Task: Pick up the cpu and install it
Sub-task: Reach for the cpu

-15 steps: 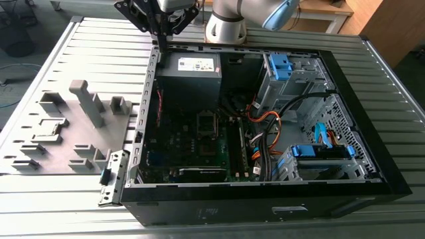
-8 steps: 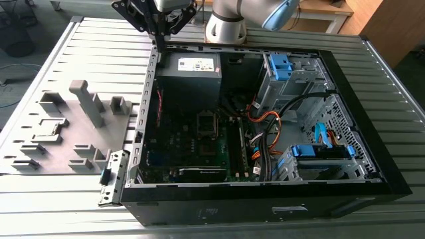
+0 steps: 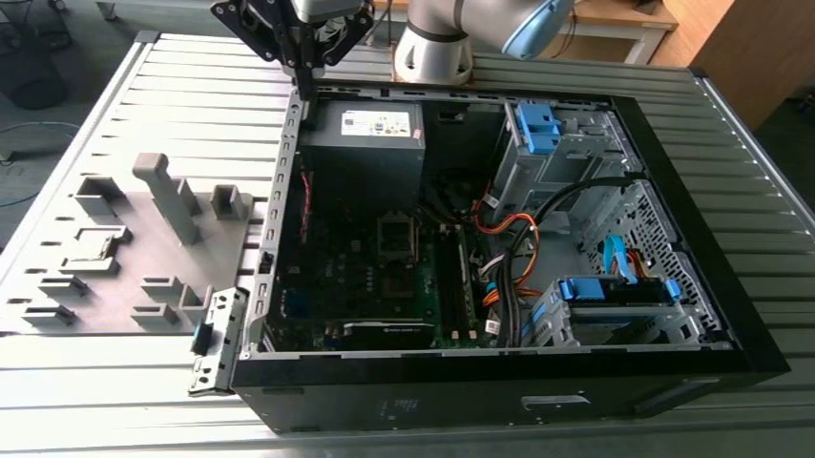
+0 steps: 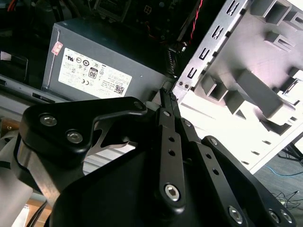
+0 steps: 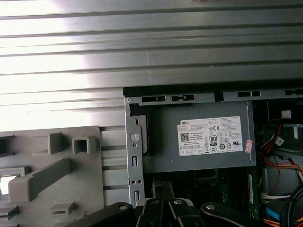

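My gripper (image 3: pixel 305 88) hangs over the far corner of the open computer case (image 3: pixel 713 315), on the exterior view's left and just above the case wall. Its black fingers (image 4: pixel 166 101) lie together and it is shut, with nothing showing between them. A small flat square piece that looks like the cpu (image 3: pixel 95 251) lies in a recess of the grey holder tray (image 3: pixel 76 315), well away from the gripper. The empty-looking socket frame (image 3: pixel 397 239) sits in the middle of the motherboard. Below the fingers (image 5: pixel 158 191) lies the grey power-supply box (image 5: pixel 203 137).
The case lies open on a slatted metal table (image 3: pixel 191 86). Inside are the power supply (image 3: pixel 369 134), blue drive cages (image 3: pixel 548 129), orange and black cables (image 3: pixel 510 234) and a green memory stick (image 3: pixel 461 286). Upright grey blocks (image 3: pixel 172 196) stand on the tray. The arm's base (image 3: pixel 433 52) stands behind the case.
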